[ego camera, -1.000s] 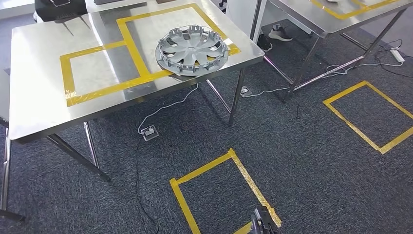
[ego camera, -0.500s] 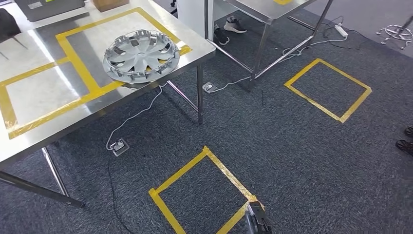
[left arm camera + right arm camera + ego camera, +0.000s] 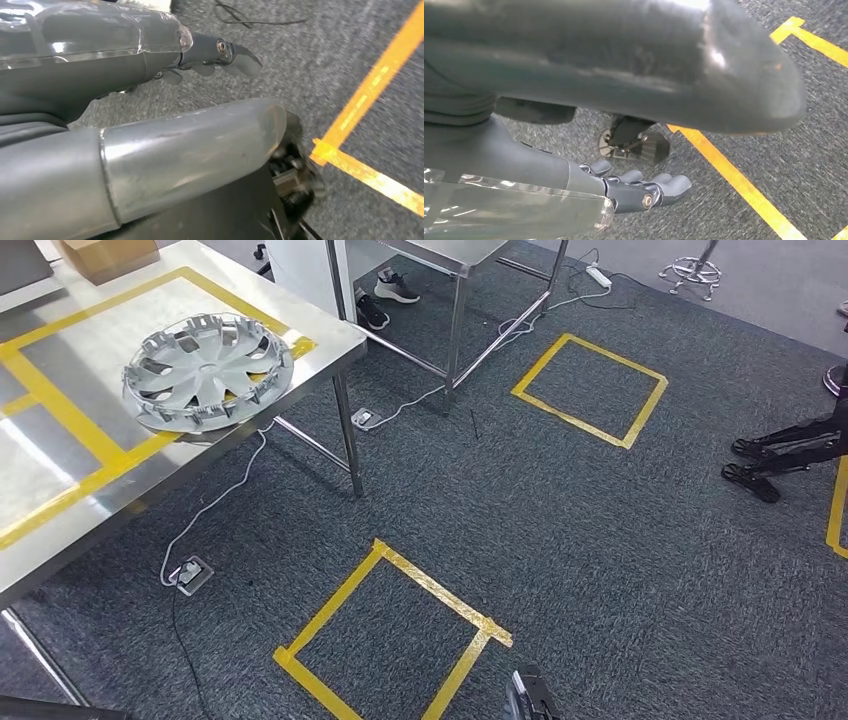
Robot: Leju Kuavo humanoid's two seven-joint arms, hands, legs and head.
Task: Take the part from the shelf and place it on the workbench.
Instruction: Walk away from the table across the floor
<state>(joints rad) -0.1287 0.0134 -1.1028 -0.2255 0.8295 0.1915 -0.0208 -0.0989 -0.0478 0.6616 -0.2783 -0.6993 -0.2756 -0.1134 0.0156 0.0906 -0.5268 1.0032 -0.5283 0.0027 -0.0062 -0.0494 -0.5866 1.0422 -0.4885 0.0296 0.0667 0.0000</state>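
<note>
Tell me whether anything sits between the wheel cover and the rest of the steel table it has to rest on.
Nothing visible does: the wheel cover already lies on the steel table, across the yellow tape near its corner. Both hands hang empty above the carpet.

Camera swung right; workbench (image 3: 330,335) now at frame's left.

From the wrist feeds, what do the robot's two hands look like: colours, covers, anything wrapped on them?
The left hand and the right hand match: a thick, smooth grey thumb with a glossy sheen, darker grey fingers with rounded tips, and a small round metal pivot on the side of a finger. A clear, shiny plastic cover wraps the back of each hand. No markings or cables show.
</note>
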